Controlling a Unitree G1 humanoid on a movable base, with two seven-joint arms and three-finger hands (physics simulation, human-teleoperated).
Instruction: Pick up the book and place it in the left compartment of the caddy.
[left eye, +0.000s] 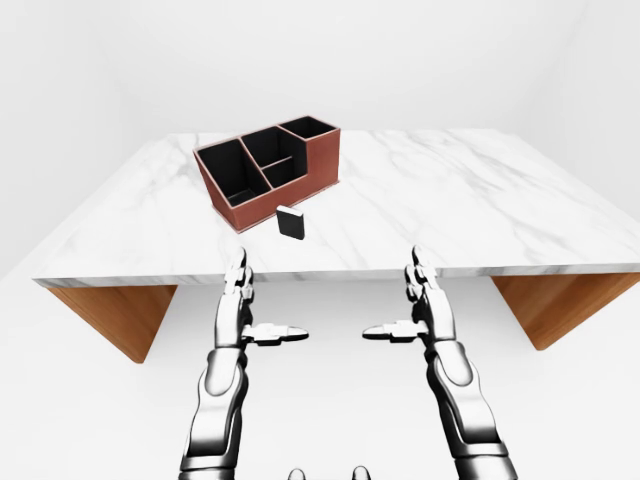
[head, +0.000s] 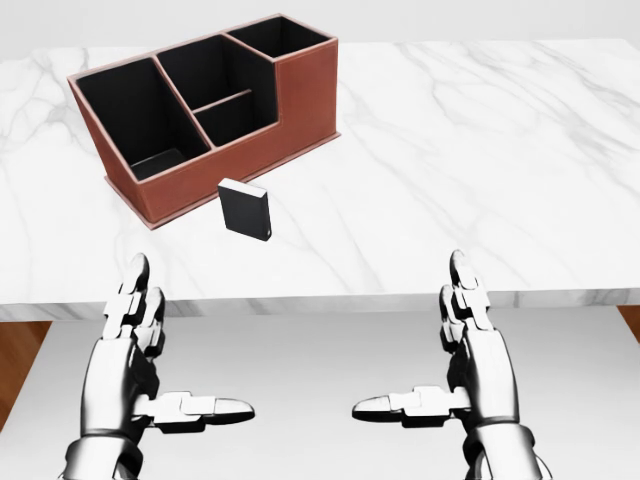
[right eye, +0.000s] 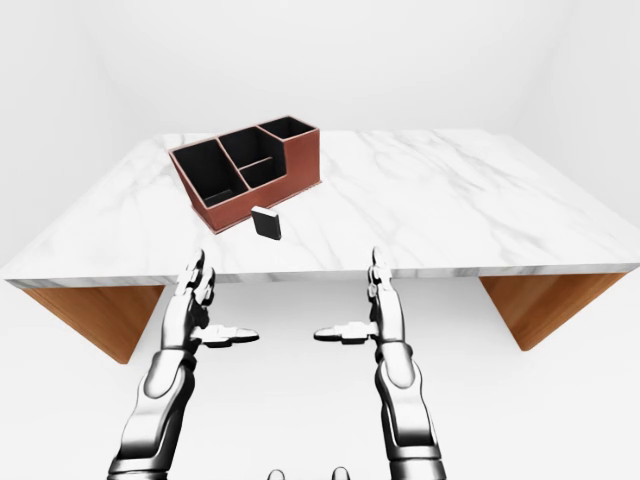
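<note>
the head view cuts off both forearms at its bottom edge and crops the table (head: 480, 140) at left, right and top, so its wooden supports show only as slivers there; the far inner walls of the caddy (head: 215, 105) are in shadow and the floor of its tall end compartment cannot be made out. count: one caddy, with four compartments visible, one book (head: 245, 210), one table, two hands. the left hand (head: 140, 350) is held below the near table edge, fingers extended and spread, thumb pointing inward toward the other hand, holding nothing. the right hand (head: 470, 350) mirrors it, fingers spread, thumb pointing inward, also empty. neither hand touches the table or any object. the book is a small dark volume standing upright on the marble, above and to the right of the left hand in the head view, above and well to the left of the right hand, apart from both. it stands just beside the caddy's near long wall, whether touching cannot be told. the caddy lies beyond the book, above the left hand, set at an angle to the table edge.
</note>
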